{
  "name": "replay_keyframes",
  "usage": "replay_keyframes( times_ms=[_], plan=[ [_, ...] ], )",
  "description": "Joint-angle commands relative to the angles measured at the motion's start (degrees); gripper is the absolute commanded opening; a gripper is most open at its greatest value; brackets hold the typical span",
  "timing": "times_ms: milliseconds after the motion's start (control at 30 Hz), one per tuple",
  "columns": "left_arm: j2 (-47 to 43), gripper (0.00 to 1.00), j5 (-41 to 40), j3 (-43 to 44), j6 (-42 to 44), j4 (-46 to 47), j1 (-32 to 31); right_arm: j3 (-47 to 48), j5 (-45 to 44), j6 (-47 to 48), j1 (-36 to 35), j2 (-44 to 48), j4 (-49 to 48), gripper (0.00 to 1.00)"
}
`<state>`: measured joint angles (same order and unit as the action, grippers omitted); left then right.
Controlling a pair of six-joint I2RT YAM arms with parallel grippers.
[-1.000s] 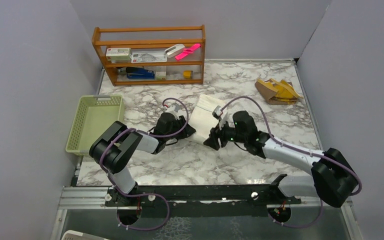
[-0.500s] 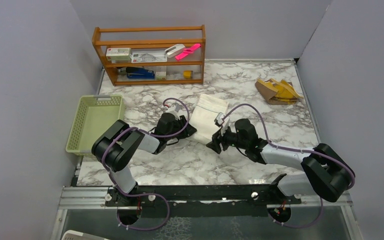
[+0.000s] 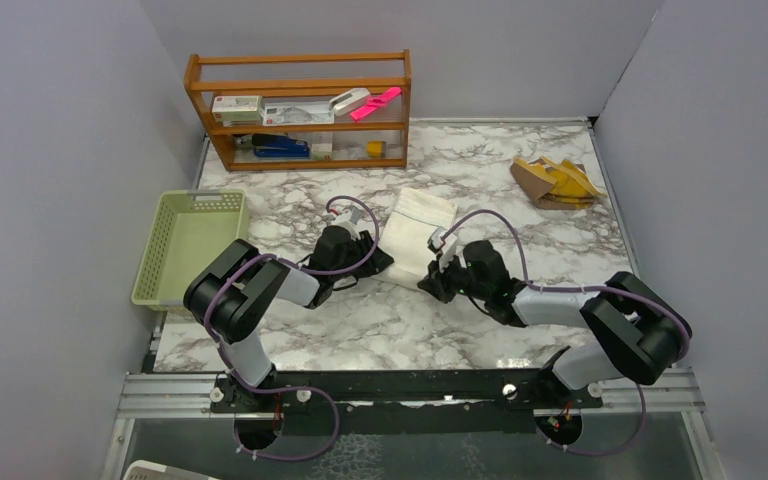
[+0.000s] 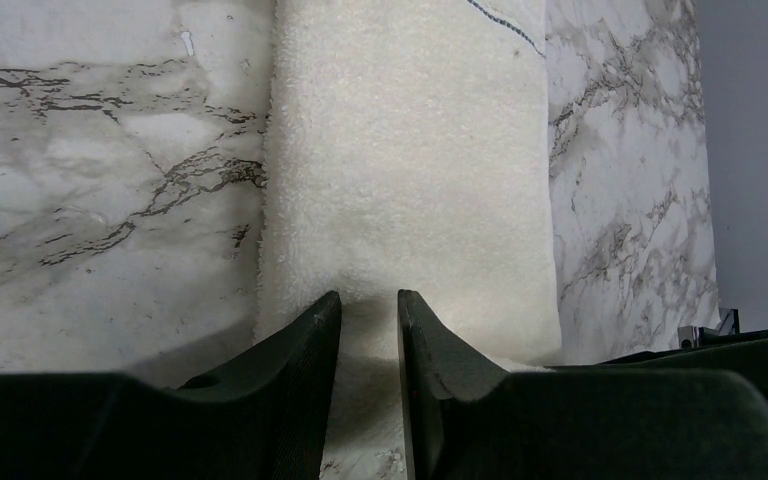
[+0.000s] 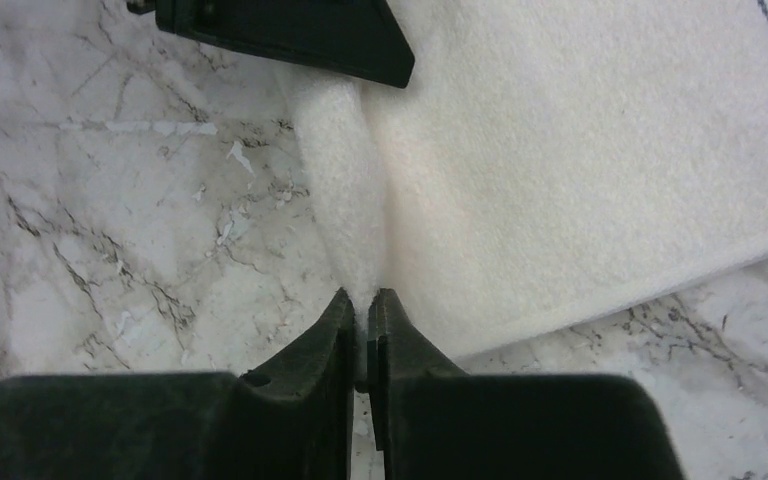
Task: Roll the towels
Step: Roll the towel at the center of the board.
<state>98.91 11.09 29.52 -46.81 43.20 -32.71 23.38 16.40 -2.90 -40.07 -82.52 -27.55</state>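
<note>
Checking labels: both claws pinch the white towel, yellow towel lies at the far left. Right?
No: the top view shows the yellow towel at the far right. The right claw does pinch the white towel, but the left claw is not yet closed on it.

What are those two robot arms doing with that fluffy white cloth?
They are getting ready to roll up a towel. The left gripper is not yet closed on the white towel, and the right gripper pinches the end nearest the arms, so that edge stands up in a little ridge. The rest of it lies flat on the marble table, and no roll has formed yet. The yellow towel sits crumpled at the far right, untouched.
</note>
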Motion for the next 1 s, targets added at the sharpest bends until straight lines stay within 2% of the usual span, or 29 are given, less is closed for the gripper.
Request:
replay_keyframes(
  times_ms=[0,200,333,467,700,800,967],
  plan=[
    [2.04,0.32,-2.80,-1.96,1.49,-7.77,0.20,0.87,-2.01,-4.55,-0.33,-0.97,-1.20,0.01],
    [-0.65,0.31,-3.33,-3.13,2.38,-8.62,1.90,2.38,-0.80,-13.55,0.31,-2.46,0.79,0.01],
    [-3.06,0.32,-3.91,-4.41,2.22,-9.53,2.31,7.05,0.82,-17.50,2.00,-4.05,9.99,0.01],
    [-3.92,0.32,-4.24,-6.58,-0.07,-9.46,2.29,10.57,9.89,-19.11,4.57,-7.76,15.18,0.01],
    [-11.92,0.31,-8.78,-12.27,-4.66,-10.13,1.81,10.42,30.72,-25.83,11.55,-15.96,12.49,0.01],
    [-18.41,0.32,-13.77,-12.57,-4.10,-15.23,1.91,11.79,33.54,-25.70,12.31,-19.70,14.42,0.01],
    [-29.02,0.40,-18.29,-6.31,2.68,-27.08,2.29,13.10,34.60,-25.27,12.35,-23.35,16.30,0.01]
  ],
)
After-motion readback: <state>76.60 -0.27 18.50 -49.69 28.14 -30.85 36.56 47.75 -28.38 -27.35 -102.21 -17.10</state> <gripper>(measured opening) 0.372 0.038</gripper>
